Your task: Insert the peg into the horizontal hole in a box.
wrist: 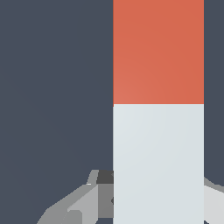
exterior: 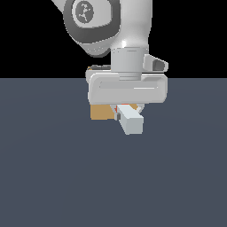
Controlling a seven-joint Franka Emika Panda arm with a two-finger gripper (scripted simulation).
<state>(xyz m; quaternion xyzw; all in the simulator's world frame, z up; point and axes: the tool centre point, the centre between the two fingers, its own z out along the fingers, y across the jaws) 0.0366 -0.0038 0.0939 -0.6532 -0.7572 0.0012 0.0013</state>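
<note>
My gripper is shut on the peg, whose white half points toward the exterior camera. Only a sliver of its red-orange half shows under the hand. In the wrist view the peg fills a wide strip, red-orange on one half and white on the other, and the grey fingers clamp the white half from both sides. The tan box sits just behind the hand, toward the exterior view's left, mostly covered by it. Its hole is hidden.
The dark grey-blue floor spreads all around the box and the arm. The bulky white arm links hang above the scene. Nothing else stands in view.
</note>
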